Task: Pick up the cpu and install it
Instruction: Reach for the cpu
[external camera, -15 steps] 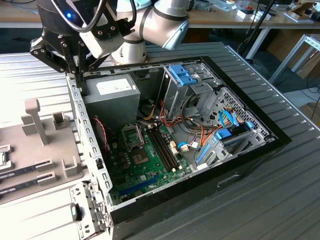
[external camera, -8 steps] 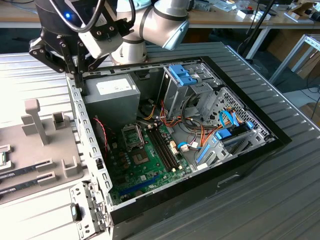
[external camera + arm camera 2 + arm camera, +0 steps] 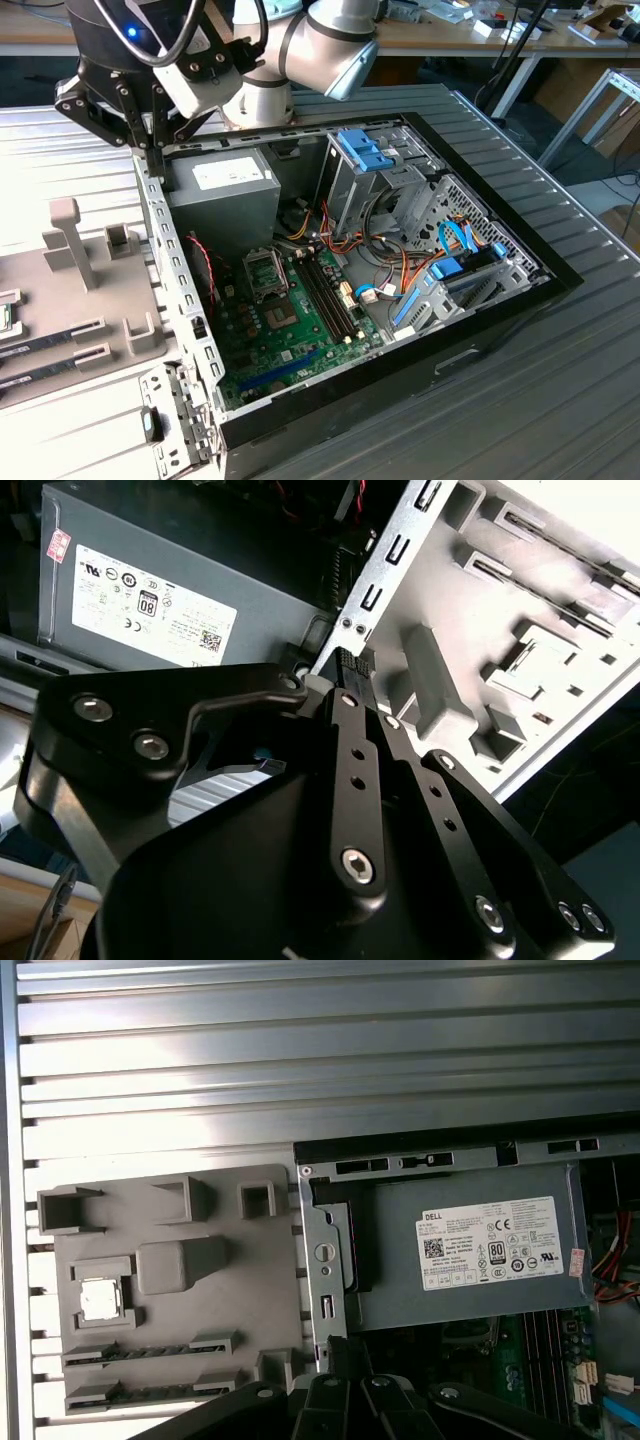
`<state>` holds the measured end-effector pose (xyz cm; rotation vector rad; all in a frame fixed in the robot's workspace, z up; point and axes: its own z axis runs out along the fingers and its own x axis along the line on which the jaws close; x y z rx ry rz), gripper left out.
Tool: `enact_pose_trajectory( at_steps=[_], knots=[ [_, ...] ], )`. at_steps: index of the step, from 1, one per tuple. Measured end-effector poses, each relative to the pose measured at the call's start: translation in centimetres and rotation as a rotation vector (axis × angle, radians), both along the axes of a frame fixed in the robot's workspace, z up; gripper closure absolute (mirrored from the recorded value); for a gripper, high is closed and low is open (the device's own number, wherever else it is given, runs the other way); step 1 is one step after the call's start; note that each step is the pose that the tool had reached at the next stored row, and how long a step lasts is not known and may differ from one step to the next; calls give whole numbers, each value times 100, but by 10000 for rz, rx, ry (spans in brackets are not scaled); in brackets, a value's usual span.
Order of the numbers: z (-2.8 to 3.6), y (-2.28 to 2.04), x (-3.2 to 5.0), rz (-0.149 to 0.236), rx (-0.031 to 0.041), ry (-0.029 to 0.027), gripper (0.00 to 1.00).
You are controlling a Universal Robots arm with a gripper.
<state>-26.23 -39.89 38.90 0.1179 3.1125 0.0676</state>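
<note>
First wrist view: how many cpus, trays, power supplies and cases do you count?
cpu: 1
tray: 1
power supply: 1
case: 1
Total: 4

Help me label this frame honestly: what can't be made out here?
- Exterior view: the socket frame is too small to tell whether open or empty.
- Exterior view: the grey holder is cut off by the left edge.
- First wrist view: glare washes out the top of the cpu in its pocket.
- Second wrist view: the gripper blocks much of the case.
</note>
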Motion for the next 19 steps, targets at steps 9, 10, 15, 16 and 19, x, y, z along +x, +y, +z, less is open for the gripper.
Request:
enact_pose_trajectory(
  at_steps=[9, 10, 15, 16, 19],
  knots=[
    [-5, 0, -27, 0, 0, 0, 90],
    [-6, 0, -29, 0, 0, 0, 90],
    [-9, 0, -43, -1, 0, 0, 90],
    [-9, 0, -45, -1, 0, 0, 90],
    [-10, 0, -55, -1, 0, 0, 90]
  ],
)
